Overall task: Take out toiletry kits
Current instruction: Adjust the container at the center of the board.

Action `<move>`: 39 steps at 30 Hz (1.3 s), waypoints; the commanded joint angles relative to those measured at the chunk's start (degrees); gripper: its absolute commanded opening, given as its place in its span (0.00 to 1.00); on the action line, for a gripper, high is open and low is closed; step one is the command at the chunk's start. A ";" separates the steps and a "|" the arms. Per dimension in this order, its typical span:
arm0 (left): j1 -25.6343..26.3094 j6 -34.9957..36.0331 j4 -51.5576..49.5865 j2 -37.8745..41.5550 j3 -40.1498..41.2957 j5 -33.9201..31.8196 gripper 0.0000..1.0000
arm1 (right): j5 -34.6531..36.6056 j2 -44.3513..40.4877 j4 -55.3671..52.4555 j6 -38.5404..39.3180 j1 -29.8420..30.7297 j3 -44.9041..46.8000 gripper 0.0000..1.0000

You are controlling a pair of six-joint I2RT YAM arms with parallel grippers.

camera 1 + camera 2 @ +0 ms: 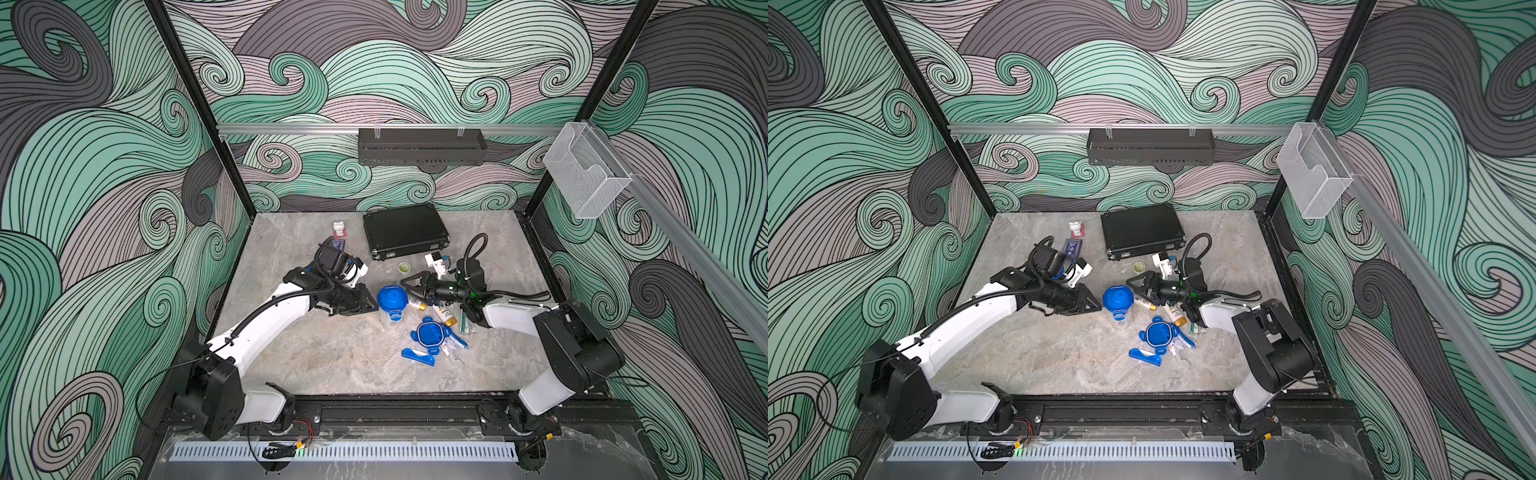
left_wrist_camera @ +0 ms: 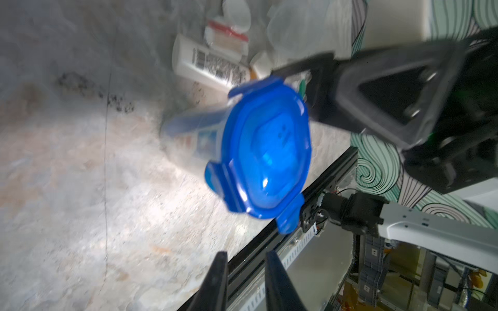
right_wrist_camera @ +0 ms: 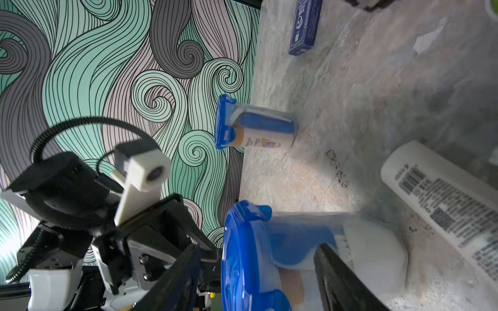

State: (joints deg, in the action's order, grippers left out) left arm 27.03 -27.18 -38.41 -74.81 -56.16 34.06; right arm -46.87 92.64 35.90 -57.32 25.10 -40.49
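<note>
One toiletry kit, a clear tumbler with a blue clip-tab lid (image 1: 392, 301) (image 2: 266, 150), stands upright mid-table between my two grippers. My left gripper (image 1: 374, 305) (image 2: 246, 253) is just left of it, jaws slightly apart and empty. My right gripper (image 1: 405, 284) (image 3: 258, 246) is open, with its fingers on either side of that lid's rim and a gap showing at one finger. A second blue lid (image 1: 431, 334) lies nearer the front among loose tubes, next to a blue toothbrush (image 1: 417, 356). Another lidded tumbler (image 3: 256, 126) stands near the left wall.
A black ribbed briefcase (image 1: 405, 230) lies shut at the back. A dark-blue card box (image 1: 1072, 247) and a small white-and-red item (image 1: 339, 228) sit back left. Gold-capped white bottles (image 1: 444, 316) lie under the right arm. A small green disc (image 1: 404, 267) lies by the briefcase.
</note>
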 commanded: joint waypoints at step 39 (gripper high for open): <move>-1.74 -6.22 15.84 -12.43 3.07 1.99 0.20 | 4.85 -13.40 -19.84 5.29 5.92 7.04 0.75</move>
State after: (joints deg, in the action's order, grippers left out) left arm 25.87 -33.89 -21.12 -86.91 -50.83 36.45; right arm -43.48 80.97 19.94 -53.25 30.96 -34.22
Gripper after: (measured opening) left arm 0.204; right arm 0.746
